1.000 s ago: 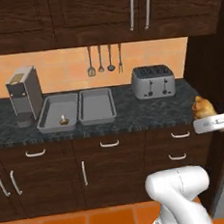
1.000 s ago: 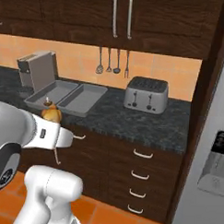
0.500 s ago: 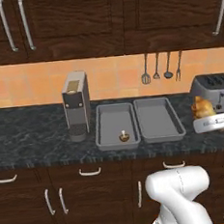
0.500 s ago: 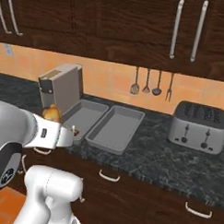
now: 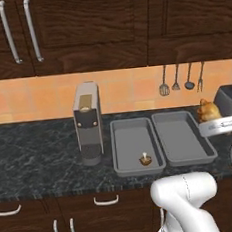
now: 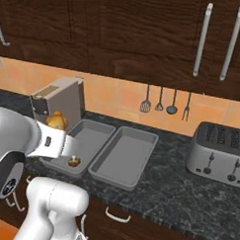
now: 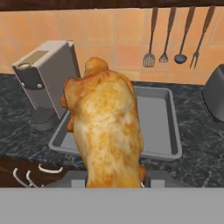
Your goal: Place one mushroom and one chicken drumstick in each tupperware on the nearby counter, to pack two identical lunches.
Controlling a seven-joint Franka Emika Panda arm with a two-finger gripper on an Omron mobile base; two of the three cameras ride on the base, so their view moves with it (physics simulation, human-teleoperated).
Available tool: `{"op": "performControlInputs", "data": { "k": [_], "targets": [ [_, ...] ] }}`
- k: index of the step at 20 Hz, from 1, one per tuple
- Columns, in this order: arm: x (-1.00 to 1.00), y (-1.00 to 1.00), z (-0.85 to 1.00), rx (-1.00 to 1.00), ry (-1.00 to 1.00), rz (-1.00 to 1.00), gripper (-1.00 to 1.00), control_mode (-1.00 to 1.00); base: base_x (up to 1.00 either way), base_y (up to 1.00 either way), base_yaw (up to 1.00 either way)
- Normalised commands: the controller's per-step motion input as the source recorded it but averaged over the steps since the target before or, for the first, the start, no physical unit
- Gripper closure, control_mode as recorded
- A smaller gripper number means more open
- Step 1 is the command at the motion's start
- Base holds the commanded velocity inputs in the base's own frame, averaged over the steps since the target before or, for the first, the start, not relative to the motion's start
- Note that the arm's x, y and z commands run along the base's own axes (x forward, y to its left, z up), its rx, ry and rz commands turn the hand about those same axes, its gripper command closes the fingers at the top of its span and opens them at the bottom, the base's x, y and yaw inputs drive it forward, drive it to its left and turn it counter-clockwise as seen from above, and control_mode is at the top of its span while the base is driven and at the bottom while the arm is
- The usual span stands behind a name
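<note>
Left base view. Step in hand, as judged: carrying a chicken drumstick (image 5: 207,110) to the trays. The tool (image 5: 217,126) was closed on the drumstick and stood short of the tupperwares, in front of the counter (image 5: 37,161). The left tupperware (image 5: 136,145) held one mushroom (image 5: 145,159) near its front rim; the right one lay bare. A coffee machine (image 5: 87,121) stood just beside the left tray.

Right base view. The forearm reached in from the left, level, with the drumstick (image 6: 56,121) riding on top, short of the left tupperware (image 6: 84,140). A toaster (image 6: 220,151) stood well apart to the right.

Hand view. The drumstick (image 7: 106,131) stood upright, fat end down in the grip. Next move, as judged: lower over a tray floor, clear of the rim, then release.
</note>
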Motion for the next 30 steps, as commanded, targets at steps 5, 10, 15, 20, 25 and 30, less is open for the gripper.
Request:
{"op": "performControlInputs", "data": {
  "k": [5,10,15,20,25,30],
  "targets": [
    [0.60,0.36,-0.44,0.00,0.06,-0.01,1.00,-1.00,0.08,0.09,-0.02],
    [0.99,0.55,-0.95,0.00,0.14,0.00,1.00,-1.00,0.00,0.00,0.00],
    [1.00,0.36,-0.93,0.00,0.16,0.00,1.00,-1.00,0.00,0.00,0.00],
    [1.00,0.01,-0.70,0.01,0.06,0.06,1.00,-1.00,0.00,0.00,0.00],
    [0.83,0.00,-0.57,0.00,0.03,0.06,1.00,-1.00,0.00,0.00,0.00],
    [0.74,0.00,-0.40,0.00,0.09,0.04,1.00,-1.00,0.00,0.00,0.00]
  ]
}}
